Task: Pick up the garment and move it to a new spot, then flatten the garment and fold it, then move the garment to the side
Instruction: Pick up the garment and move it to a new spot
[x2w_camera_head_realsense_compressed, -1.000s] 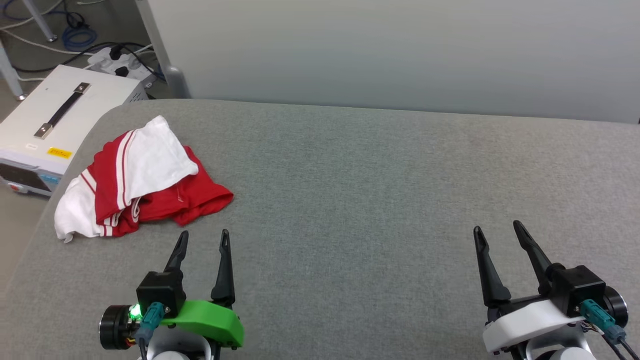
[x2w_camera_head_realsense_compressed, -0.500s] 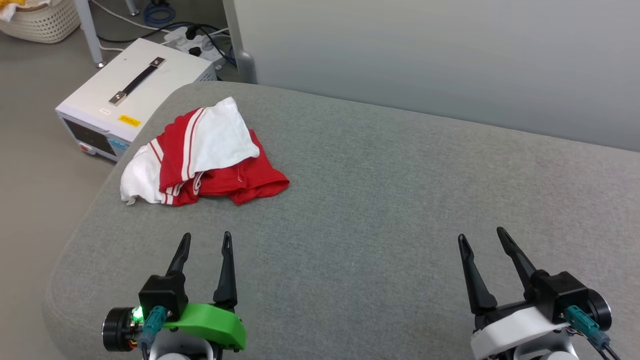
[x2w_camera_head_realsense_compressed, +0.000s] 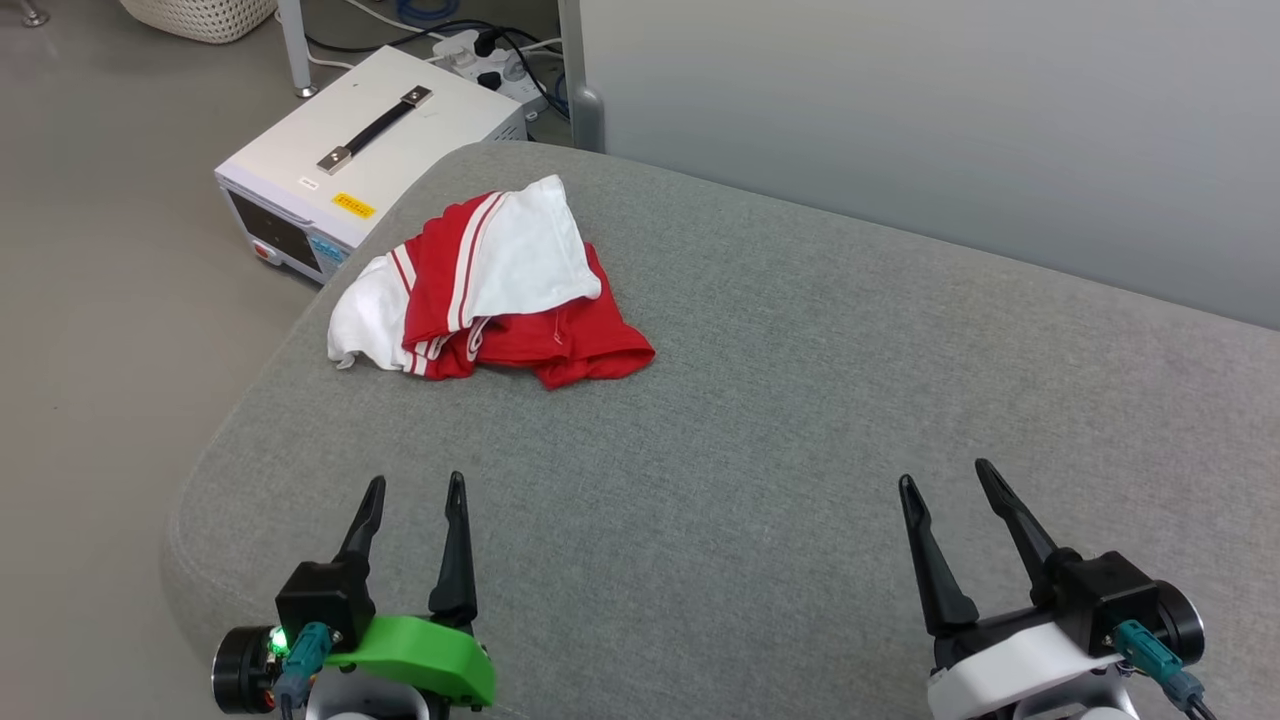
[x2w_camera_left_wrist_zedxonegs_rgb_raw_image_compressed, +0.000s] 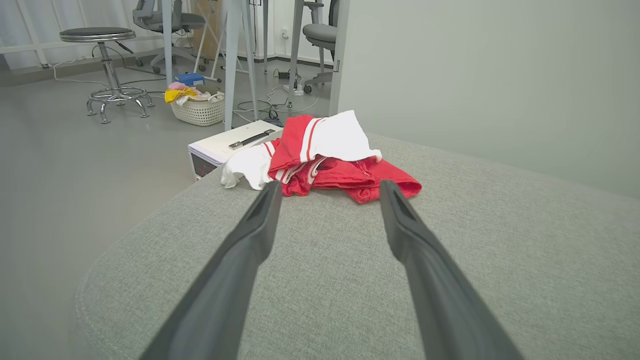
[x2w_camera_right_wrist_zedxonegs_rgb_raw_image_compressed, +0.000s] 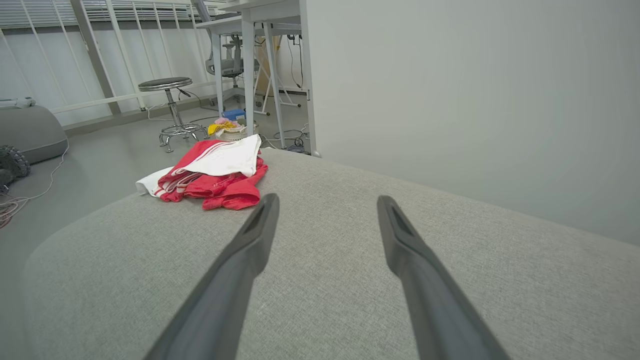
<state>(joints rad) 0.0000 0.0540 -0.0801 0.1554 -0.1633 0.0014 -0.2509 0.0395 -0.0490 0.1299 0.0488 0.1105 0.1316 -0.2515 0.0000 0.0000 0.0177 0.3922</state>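
Reference item: the grey cushion (x2w_camera_head_realsense_compressed: 760, 420), a broad padded surface with rounded corners. All positions are given against it.

Off its left side, on the floor: a white box (x2w_camera_head_realsense_compressed: 440, 120) with a dark carry handle and a yellow label, standing just beside the cushion's far left corner. Behind the box is a power strip (x2w_camera_head_realsense_compressed: 480, 60) with cables plugged in. Further from the cushion is a woven basket (x2w_camera_head_realsense_compressed: 205, 15). The left wrist view shows coloured cloth in it and a round stool (x2w_camera_left_wrist_zedxonegs_rgb_raw_image_compressed: 97, 34) beyond.

On the cushion, near its far left corner: the garment (x2w_camera_head_realsense_compressed: 500, 290), crumpled in a heap. It is red, with a white sleeve folded over the top and another white part trailing toward the left edge. Stripe trim is visible; lettering cannot be made out.

Over the cushion's near edge, left part: the left gripper (x2w_camera_head_realsense_compressed: 415, 480), fingers spread and empty, pointing toward the garment and well apart from it. Bare cushion lies between the two.

Along the cushion's far side: a pale upright panel (x2w_camera_head_realsense_compressed: 900, 130).

Over the near edge, right part: the right gripper (x2w_camera_head_realsense_compressed: 943, 472), fingers likewise spread and empty, well apart from the garment
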